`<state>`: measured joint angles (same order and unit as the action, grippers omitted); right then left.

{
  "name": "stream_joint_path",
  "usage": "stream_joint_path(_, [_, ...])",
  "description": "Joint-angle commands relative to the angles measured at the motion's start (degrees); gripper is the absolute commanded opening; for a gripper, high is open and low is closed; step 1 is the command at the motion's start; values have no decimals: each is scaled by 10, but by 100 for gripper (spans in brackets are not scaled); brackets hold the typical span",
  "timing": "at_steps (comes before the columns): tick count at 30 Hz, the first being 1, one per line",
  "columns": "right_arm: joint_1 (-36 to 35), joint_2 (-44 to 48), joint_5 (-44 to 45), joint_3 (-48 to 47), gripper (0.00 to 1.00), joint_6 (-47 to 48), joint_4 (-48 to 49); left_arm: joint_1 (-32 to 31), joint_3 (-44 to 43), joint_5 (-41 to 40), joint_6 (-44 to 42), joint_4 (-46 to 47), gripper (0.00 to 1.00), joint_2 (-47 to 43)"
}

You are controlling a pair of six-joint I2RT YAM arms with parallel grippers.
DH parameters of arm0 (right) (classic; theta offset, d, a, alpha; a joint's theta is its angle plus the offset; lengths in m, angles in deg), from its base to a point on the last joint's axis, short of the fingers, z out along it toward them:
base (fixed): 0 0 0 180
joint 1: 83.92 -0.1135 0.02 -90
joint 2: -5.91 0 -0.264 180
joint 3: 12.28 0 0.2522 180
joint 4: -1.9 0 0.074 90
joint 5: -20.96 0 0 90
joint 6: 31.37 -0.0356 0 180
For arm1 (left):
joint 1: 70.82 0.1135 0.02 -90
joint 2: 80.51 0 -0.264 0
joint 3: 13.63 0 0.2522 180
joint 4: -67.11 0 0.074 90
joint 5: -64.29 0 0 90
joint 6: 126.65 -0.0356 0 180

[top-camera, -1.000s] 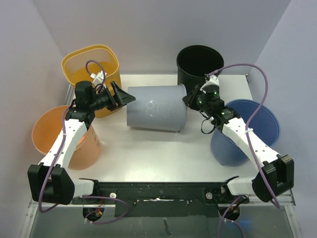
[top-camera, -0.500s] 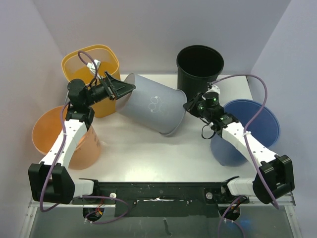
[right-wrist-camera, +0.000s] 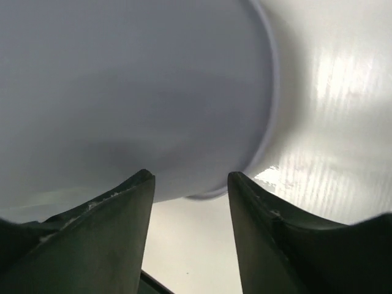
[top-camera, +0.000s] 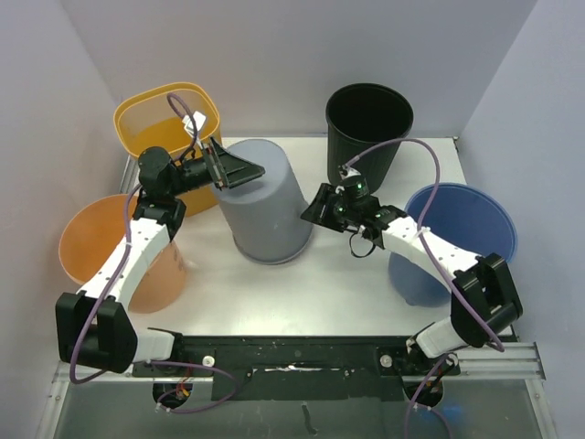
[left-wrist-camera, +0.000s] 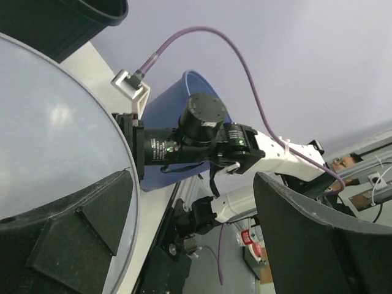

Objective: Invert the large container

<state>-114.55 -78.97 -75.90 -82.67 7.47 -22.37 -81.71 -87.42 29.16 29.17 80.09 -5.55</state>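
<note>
The large grey container (top-camera: 263,203) stands near the middle of the white table (top-camera: 302,283), closed base up and wide rim down; I cannot tell if the rim lies flat. My left gripper (top-camera: 243,170) is open over the base's upper left edge. In the left wrist view one finger (left-wrist-camera: 73,233) lies against the grey base (left-wrist-camera: 49,122) and the other is off it. My right gripper (top-camera: 313,208) is open beside the container's right wall. In the right wrist view its fingers (right-wrist-camera: 92,245) frame the grey wall (right-wrist-camera: 122,79) and rim, grasping nothing.
A yellow container (top-camera: 164,123) stands at the back left and an orange one (top-camera: 101,251) at the left edge. A black container (top-camera: 368,119) stands at the back right and a blue one (top-camera: 457,238) at the right, under my right arm.
The grey container swung from lying on its side to standing base up. My left gripper rose with the base. My right gripper moved left and lower along the rim side.
</note>
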Motion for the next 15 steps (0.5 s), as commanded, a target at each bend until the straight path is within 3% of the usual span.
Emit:
stream_joint_path(1, [-13, 8, 4, -84, 59, 48, -2, -17, -27, 16, 0, 10, 80, 12])
stream_joint_path(5, [-12, 39, 73, -125, 74, 100, -81, -30, -48, 11, -37, -32, 80, 18])
stream_joint_path(9, [-9, 73, 134, -164, 78, 154, -153, -34, -84, 9, -104, -122, 80, 18])
stream_joint_path(15, [-4, 126, 237, -199, 82, 199, -235, -38, -208, -70, -384, -470, 80, -7])
